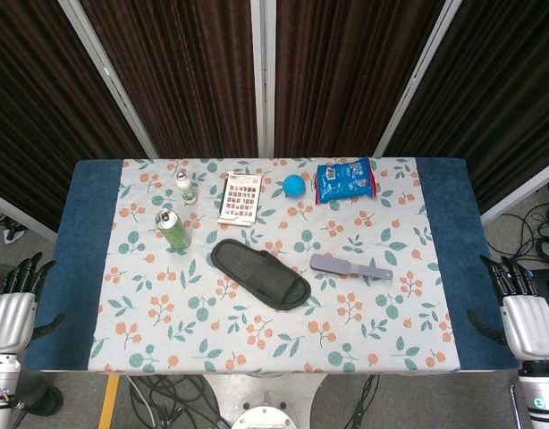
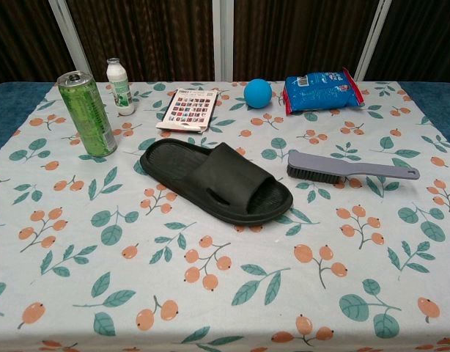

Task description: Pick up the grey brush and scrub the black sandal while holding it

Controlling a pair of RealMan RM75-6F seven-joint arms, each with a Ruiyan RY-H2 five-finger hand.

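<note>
A black sandal (image 2: 215,181) lies sole-down at the middle of a floral tablecloth (image 1: 257,331). A grey brush (image 2: 349,168) rests bristles-down just to its right, apart from it. Both robot hands, left (image 1: 13,304) and right (image 1: 523,313), sit off the table's near corners, fingers apart, holding nothing.

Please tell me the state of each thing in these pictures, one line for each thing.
Black rubber sandal: flat on the table, sole down, unheld.
Grey plastic brush: lying bristles down, untouched.
Green metal can: upright.
Small white bottle: upright, capped.
Blue snack bag: lying flat.
Left hand: holds nothing.
Right hand: holds nothing.
</note>
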